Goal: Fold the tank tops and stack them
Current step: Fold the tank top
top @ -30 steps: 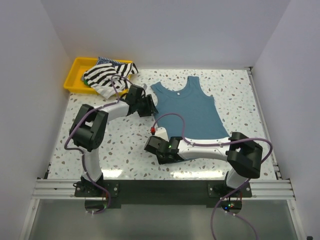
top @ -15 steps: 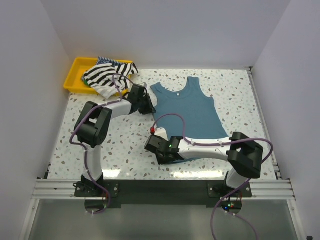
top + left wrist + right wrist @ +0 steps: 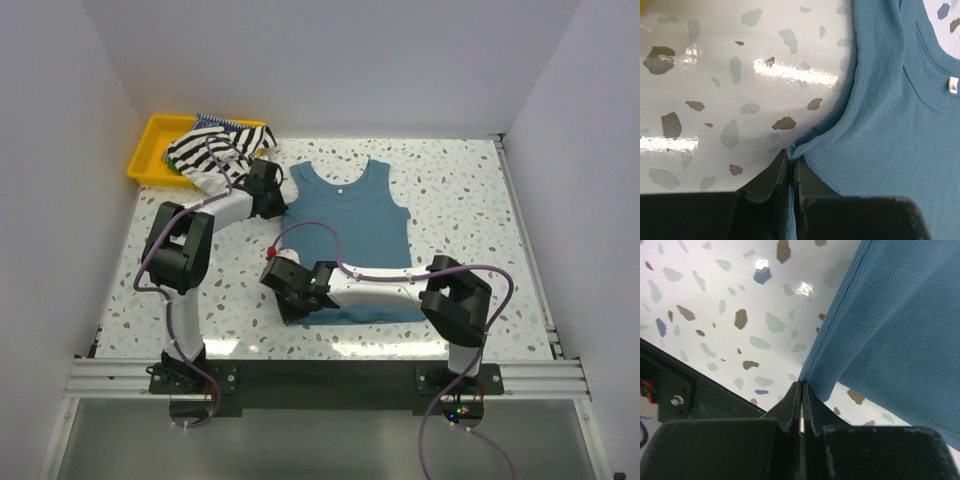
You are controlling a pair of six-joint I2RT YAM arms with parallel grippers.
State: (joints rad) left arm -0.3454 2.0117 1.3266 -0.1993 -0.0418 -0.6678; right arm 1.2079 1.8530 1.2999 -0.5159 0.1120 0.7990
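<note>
Centre frame, teal tank top (image 3: 350, 235) spread on the speckled table (image 3: 460, 180), left gripper (image 3: 791, 157) pinched tight on its upper-left armhole edge, right gripper (image 3: 801, 385) clamped on its lower-left hem corner; black-and-white striped top (image 3: 212, 155) heaped over the yellow tray (image 3: 152, 152), upper left.

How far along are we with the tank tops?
Nothing folded yet. The teal top lies spread flat; the left tool pinches its armhole edge, the right tool its hem corner. Remaining: fold it, then the striped top heaped on the yellow tray.
</note>
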